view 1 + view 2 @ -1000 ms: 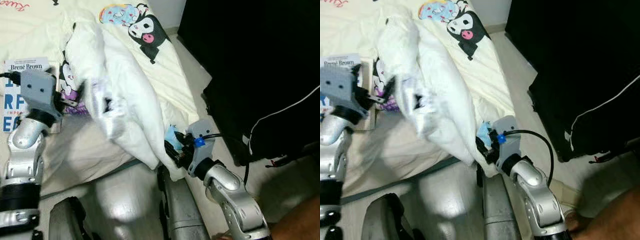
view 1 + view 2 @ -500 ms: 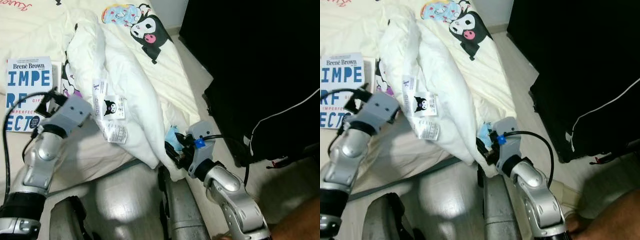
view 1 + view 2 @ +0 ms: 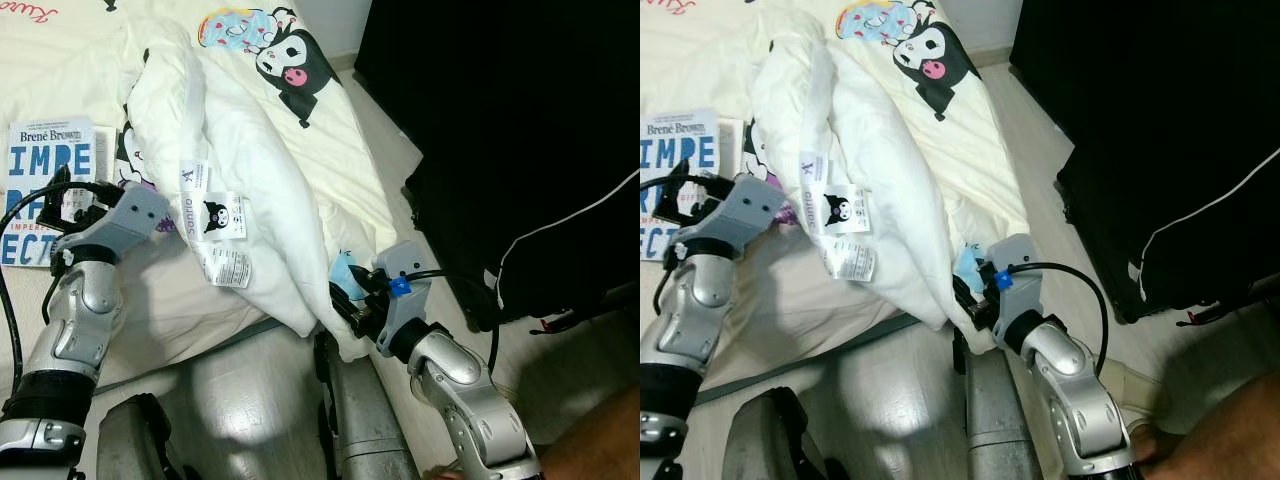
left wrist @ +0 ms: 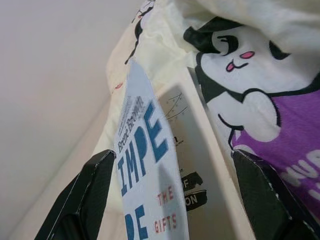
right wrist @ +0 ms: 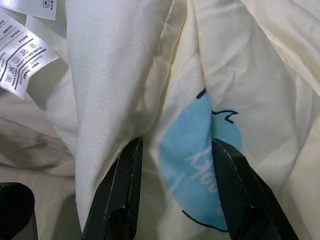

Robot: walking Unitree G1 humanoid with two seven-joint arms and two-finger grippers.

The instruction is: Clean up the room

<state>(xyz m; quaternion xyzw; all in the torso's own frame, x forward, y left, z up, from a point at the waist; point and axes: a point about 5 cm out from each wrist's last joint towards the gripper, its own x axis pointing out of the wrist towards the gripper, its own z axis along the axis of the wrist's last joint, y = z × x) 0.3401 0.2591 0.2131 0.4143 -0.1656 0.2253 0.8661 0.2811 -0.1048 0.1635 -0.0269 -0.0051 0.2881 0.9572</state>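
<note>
The right claw (image 3: 345,300) is open at the duvet's (image 3: 250,170) near corner at the bed's (image 3: 60,60) edge, presumably to pull it straight; the left claw (image 3: 70,195) hangs released, reaching over the book (image 3: 40,165) lying beside the bunched duvet.

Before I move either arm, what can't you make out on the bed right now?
- Blue-and-white paperback book: its left part is cut off by the head view's edge, its lower part covered by the left claw.
- Small print on the white care labels: too small to read.
</note>
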